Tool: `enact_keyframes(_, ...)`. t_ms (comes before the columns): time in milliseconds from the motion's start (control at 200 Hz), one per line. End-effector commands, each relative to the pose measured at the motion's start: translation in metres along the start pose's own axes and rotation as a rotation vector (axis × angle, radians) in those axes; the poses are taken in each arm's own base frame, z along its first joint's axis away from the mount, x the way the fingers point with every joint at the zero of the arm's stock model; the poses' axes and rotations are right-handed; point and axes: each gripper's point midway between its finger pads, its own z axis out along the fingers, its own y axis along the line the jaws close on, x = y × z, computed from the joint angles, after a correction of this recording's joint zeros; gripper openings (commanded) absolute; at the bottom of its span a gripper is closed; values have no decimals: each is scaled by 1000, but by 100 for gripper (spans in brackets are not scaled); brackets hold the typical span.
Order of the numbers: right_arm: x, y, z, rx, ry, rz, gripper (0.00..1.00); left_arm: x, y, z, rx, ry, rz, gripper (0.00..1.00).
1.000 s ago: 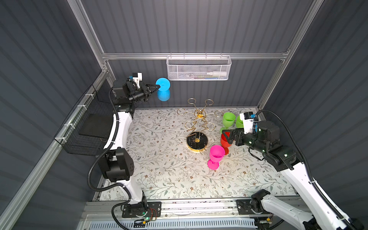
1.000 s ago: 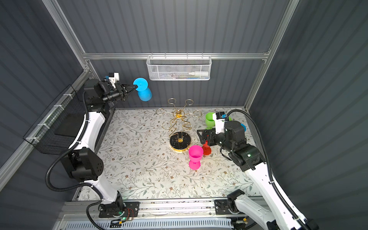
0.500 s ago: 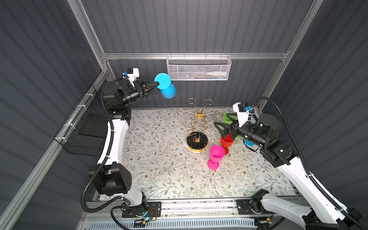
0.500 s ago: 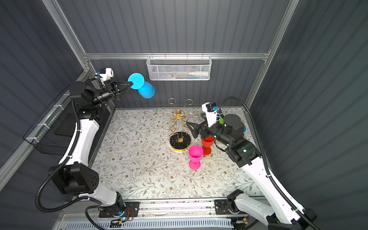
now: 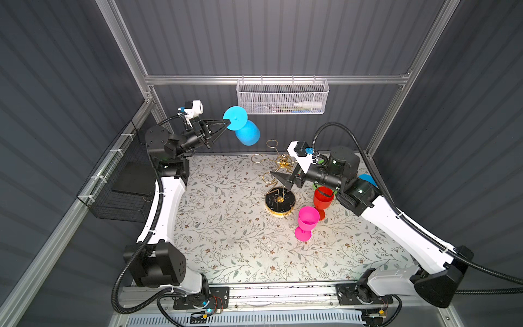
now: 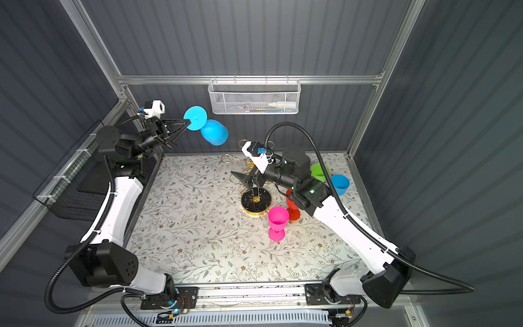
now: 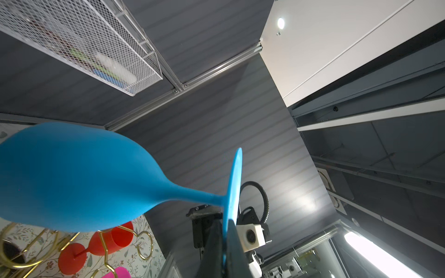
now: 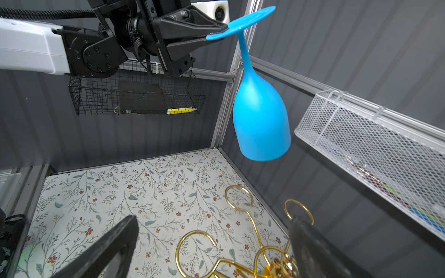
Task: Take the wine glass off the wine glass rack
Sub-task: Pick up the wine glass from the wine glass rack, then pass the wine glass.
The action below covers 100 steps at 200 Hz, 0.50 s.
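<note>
The blue wine glass hangs upside down in the air over the back left of the table, clear of the wine glass rack. Its long axis is near vertical, with the rim pointing down. The left pincer clamps its foot. The right pincer gapes empty just above the rack. Five more stand on the table: pink glass, red glass, two green glasses, second blue glass.

a robot test cell in a lab: grey ribbed panels in an aluminium frame enclose the floral mat; a mounting rail lines its near edge, a white mesh basket hangs above its far edge.
</note>
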Motion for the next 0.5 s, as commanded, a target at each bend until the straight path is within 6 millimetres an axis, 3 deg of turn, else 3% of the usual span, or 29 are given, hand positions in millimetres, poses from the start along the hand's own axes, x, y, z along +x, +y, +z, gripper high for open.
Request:
enact_keyframes(0, -27, 1, 4, -27, -81, -112, 99, 23, -23, 10, 31, 68, 29, 0)
enact_keyframes(140, -26, -3, 13, -20, -90, -124, 99, 34, -25, 21, 31, 111, 25, 0)
enact_keyframes(495, -19, -27, 19, 94, -76, -151, 99, 55, -22, 23, 29, 173, 13, 0)
